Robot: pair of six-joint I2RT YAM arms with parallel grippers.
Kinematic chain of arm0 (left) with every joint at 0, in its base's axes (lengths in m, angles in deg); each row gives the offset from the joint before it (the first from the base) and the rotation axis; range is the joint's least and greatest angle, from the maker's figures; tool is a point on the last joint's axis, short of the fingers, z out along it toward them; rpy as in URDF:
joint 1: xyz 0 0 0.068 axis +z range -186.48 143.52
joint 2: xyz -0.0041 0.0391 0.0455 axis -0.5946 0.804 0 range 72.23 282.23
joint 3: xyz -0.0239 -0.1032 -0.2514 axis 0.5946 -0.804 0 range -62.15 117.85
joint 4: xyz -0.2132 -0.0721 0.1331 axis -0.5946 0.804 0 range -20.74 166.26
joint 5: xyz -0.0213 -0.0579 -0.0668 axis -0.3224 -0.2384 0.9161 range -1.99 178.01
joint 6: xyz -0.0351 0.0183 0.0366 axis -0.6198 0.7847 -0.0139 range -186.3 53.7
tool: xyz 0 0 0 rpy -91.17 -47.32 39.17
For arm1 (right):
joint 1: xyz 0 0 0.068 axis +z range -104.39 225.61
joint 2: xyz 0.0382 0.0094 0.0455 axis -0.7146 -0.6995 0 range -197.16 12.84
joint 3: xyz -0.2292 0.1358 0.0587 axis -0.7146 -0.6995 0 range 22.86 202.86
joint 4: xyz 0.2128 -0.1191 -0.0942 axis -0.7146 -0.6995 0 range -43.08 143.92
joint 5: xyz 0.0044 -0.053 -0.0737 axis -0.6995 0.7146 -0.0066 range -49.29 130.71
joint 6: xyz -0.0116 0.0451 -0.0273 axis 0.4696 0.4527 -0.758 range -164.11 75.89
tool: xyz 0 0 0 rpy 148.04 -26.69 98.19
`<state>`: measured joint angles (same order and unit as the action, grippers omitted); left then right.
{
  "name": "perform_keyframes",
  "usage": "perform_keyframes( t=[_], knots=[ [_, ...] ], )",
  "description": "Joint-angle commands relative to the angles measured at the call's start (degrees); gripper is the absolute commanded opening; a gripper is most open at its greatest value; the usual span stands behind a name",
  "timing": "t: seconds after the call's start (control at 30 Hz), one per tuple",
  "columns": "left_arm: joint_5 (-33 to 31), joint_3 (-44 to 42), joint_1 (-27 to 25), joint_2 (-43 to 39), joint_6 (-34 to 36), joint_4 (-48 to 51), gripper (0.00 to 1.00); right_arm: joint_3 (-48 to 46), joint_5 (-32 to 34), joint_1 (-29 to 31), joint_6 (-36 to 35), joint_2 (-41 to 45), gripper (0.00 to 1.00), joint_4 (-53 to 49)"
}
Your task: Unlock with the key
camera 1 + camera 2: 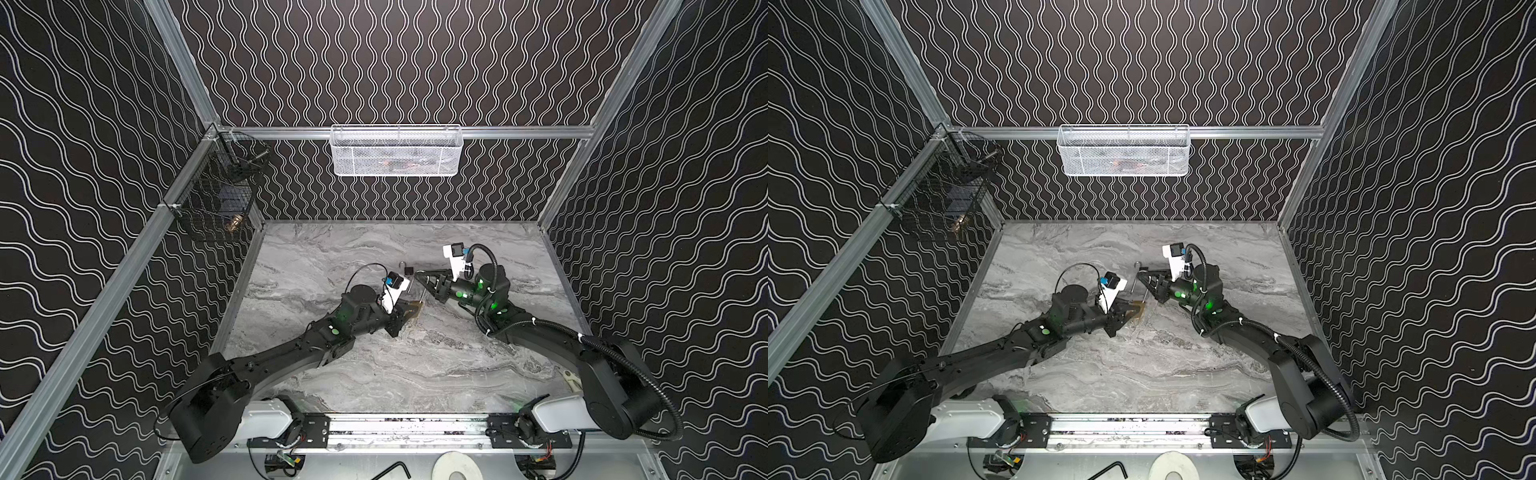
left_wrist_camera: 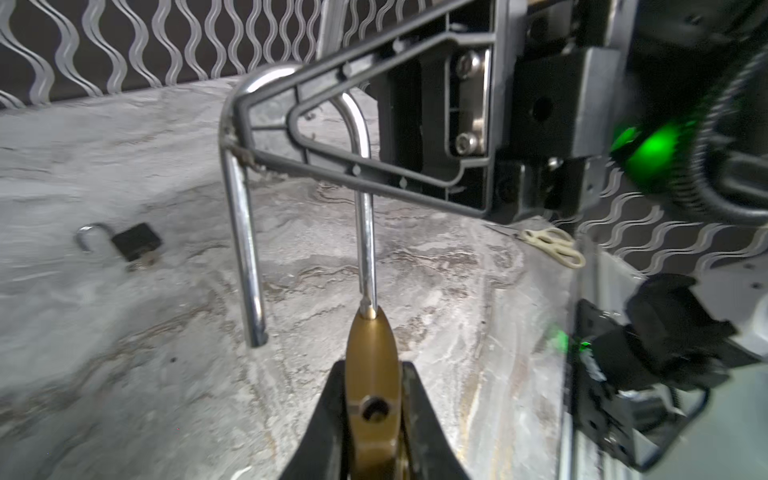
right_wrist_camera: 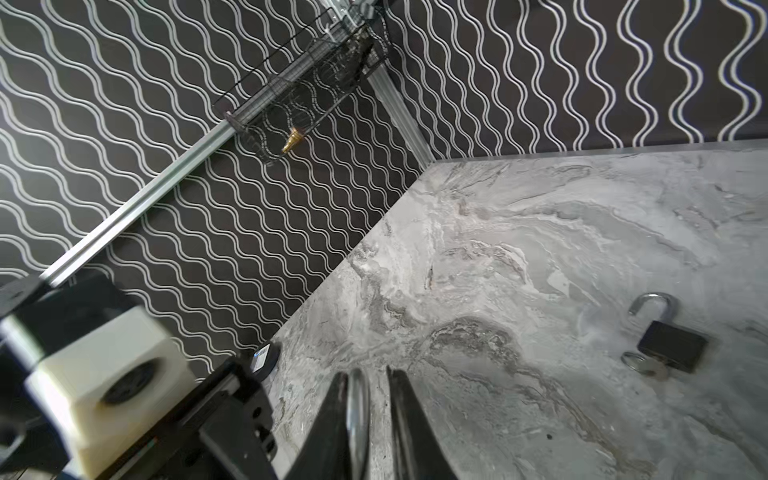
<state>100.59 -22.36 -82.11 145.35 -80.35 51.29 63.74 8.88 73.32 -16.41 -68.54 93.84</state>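
My left gripper (image 2: pixel 374 368) is shut on the brass body of a padlock (image 2: pixel 372 345), which shows in both top views (image 1: pixel 413 309) (image 1: pixel 1138 309). Its long chrome shackle (image 2: pixel 243 232) stands open, with one leg free of the body. My right gripper (image 3: pixel 366 372) has its jaws narrow around the shackle's bend, and one finger (image 2: pixel 415 197) crosses it. The chrome bar lies against one jaw with a thin slit to the other. On the marble farther back lies a small black padlock (image 3: pixel 673 345) (image 2: pixel 135 241), shackle open, with a ringed key (image 3: pixel 642 362) in its base.
Cream-handled scissors (image 2: pixel 548 245) lie near the right arm's base (image 1: pixel 571 380). A white mesh basket (image 1: pixel 395 151) hangs on the back rail. At the left rail hangs a black wire basket (image 1: pixel 216 199). The cell is bounded by patterned walls.
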Motion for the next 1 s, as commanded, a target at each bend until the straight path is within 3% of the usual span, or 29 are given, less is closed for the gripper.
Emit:
perform_keyframes(
  t=[0.0,0.07,0.13,0.27,0.33,0.4,0.53,0.67,0.8,0.97],
  knots=[
    [-13.45,2.6,-1.66,-0.22,4.61,4.5,0.0,1.88,6.32,0.04,-1.55,0.58,0.2,-7.58],
    [-18.72,4.57,-2.6,1.01,5.91,7.93,0.0,2.66,7.9,0.24,-2.35,0.92,0.23,-10.16],
    [-20.65,5.56,-2.63,2.15,6.43,9.01,0.0,1.5,8.28,0.25,-2.61,1.87,0.37,-9.06],
    [-19.34,4.13,-1.65,1.62,5.59,6.6,0.0,-7.71,11.16,-0.62,-0.75,7.91,0.61,3.2],
    [-14.02,3.45,0.27,1.16,4.86,5.35,0.0,-11.25,12.32,-2.07,-0.39,10.8,0.68,5.02],
    [-3.37,2.21,3.06,0.7,4.15,1.43,0.0,-14.49,11.38,-4.46,0.37,11.78,0.72,8.82],
    [13.9,-0.82,7.26,0.65,-0.45,-9.12,0.0,-17.4,4.17,-8.02,5.37,7.32,0.75,18.97],
    [25.76,-2.27,10.32,2.49,-7.03,-19.35,0.0,-17.65,-4.91,-10.36,11.24,0.66,0.78,30.48],
    [31.86,-1.93,10.95,6.03,-12.1,-26.83,0.0,-17.94,-9.74,-10.44,15.8,-3.91,0.81,41.17],
    [32.77,-0.26,10.97,8.26,-12.9,-27.12,0.0,-16.76,-10.35,-10.43,15.48,-5.19,0.83,39.29]
  ],
)
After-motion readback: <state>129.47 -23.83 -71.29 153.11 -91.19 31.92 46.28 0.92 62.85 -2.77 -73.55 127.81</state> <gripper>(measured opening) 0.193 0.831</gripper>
